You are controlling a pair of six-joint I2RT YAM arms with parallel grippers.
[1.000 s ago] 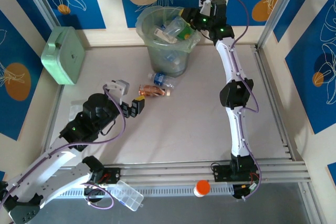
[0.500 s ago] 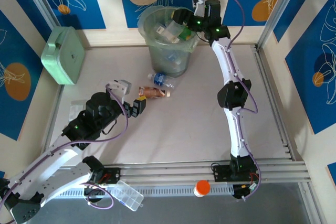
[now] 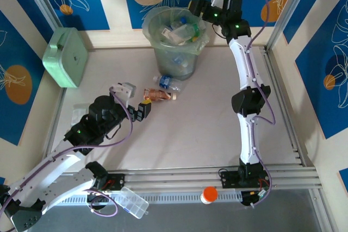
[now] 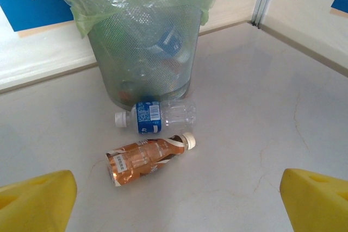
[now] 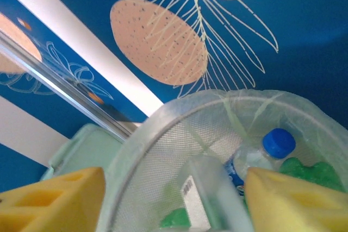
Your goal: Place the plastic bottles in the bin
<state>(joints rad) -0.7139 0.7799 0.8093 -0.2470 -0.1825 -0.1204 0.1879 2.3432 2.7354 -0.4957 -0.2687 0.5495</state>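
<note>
Two plastic bottles lie on the bench, both on their sides near the foot of the bin. One is a clear blue-labelled bottle with a white cap, just beside the bin's base. The other is a brown-labelled bottle with a pale cap, just in front of the first one. The bin stands upright at the far edge of the bench, its liner folded over the rim. More bottles are heaped inside, too jumbled to count, and among them are one blue-capped bottle and some green plastic.

There are two arms. The left tool hovers high near the brown-labelled bottle, not touching it. Its two yellow fingers are spread wide and it is released, holding nothing. The right tool hangs over the bin's far right rim. Its fingers are apart with nothing clamped between them, so it too is released.

Elsewhere there is one mint green box at the left wall. One orange-capped jar and one clear compartment case sit at the near edge.
</note>
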